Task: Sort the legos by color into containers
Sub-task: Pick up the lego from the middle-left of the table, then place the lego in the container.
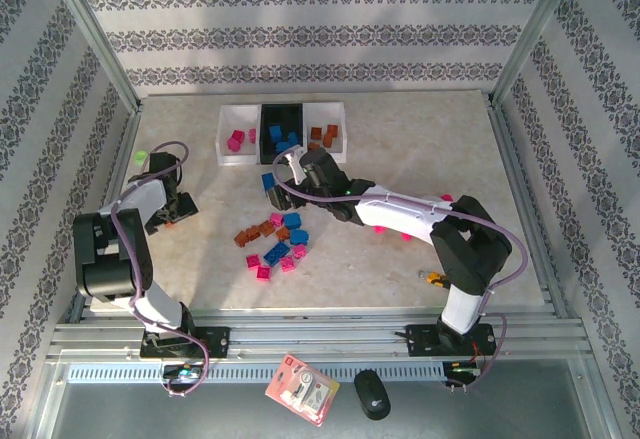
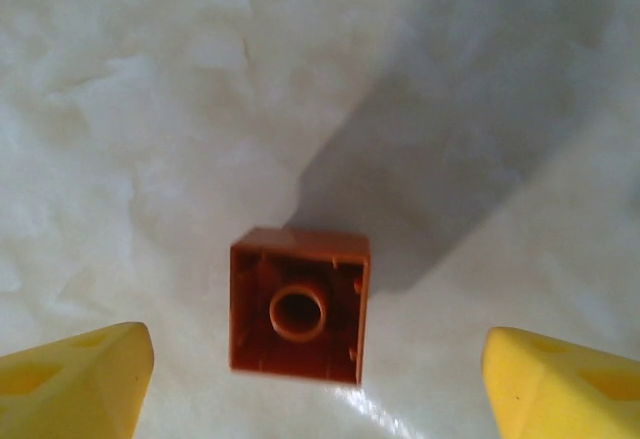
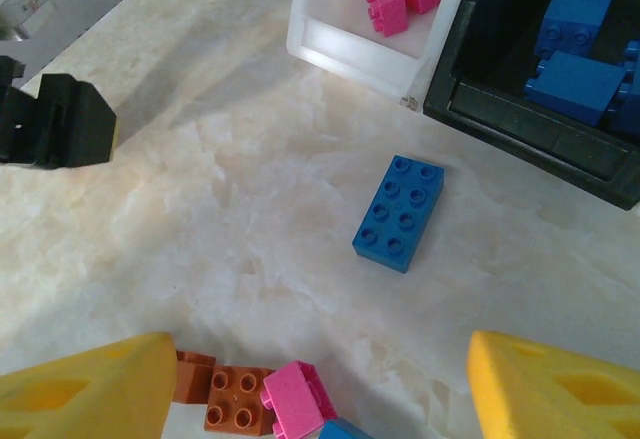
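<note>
An orange-brown lego (image 2: 299,304) lies upside down on the table between my left gripper's (image 2: 315,384) yellow fingertips, touching neither; that gripper (image 1: 170,214) is open, low at the table's left. My right gripper (image 3: 320,389) is open and holds nothing. It hovers at the table's middle (image 1: 275,191) above a blue eight-stud lego (image 3: 399,213). Brown (image 3: 236,411) and pink (image 3: 298,400) legos lie near its fingertips. The containers stand in a row at the back: a white bin (image 1: 222,139) with pink legos, a black bin (image 1: 281,109) with blue ones, a white bin (image 1: 342,131) with brown ones.
A loose pile of mixed legos (image 1: 277,242) lies in the centre, with pink pieces (image 1: 380,229) beside the right arm. A green bit (image 1: 141,159) sits by the left wall. A packet (image 1: 302,389) and a black mouse (image 1: 372,394) lie below the table's near rail.
</note>
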`<state>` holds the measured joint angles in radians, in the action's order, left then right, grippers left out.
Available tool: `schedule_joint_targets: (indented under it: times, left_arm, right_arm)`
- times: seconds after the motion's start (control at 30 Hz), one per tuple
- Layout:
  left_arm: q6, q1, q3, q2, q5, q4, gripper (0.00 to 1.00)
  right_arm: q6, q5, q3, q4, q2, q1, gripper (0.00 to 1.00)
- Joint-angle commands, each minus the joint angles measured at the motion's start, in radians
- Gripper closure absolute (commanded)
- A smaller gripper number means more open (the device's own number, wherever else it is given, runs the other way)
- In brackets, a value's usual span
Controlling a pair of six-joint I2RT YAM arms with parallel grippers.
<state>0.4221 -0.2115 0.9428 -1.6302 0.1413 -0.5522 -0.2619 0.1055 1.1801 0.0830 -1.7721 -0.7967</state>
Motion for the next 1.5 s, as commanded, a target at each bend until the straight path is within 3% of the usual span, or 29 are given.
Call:
schedule_joint_targets:
  times: [0.0,0.23,0.43,0.63,0.8,1.03,1.23,1.47]
  left_arm:
    - [-0.006,-0.034,0.037,-0.041,-0.034,0.037,0.21]
    - [-0.006,-0.051,0.052,-0.101,-0.058,0.048,0.44]
    - [0.011,-0.049,0.035,-0.054,-0.061,0.042,0.65]
    - [0.041,-0.001,0.046,0.03,-0.059,-0.007,0.67]
    - [0.071,0.12,0.077,0.086,-0.089,-0.023,0.68]
    - [0.118,0.408,0.241,0.041,-0.046,-0.065,0.68]
    - [0.121,0.6,0.463,-0.115,-0.042,-0.07,0.68]
    - [0.06,0.701,0.801,-0.378,-0.069,-0.077,0.68]
  right_arm:
    - [-0.008,0.009,-0.026,0.021,0.048,-0.01,0.24]
    - [-0.031,-0.006,-0.047,0.023,0.057,-0.01,0.24]
    - [-0.029,-0.015,-0.054,0.021,0.08,-0.01,0.24]
    - [-0.022,-0.048,-0.088,0.024,0.133,-0.01,0.24]
    - [-0.006,-0.068,-0.136,0.026,0.204,-0.004,0.23]
    - [0.018,-0.128,-0.229,0.031,0.313,0.005,0.23]
    - [0.007,-0.179,-0.313,0.044,0.408,0.031,0.23]
    - [-0.025,-0.202,-0.383,0.049,0.484,0.071,0.23]
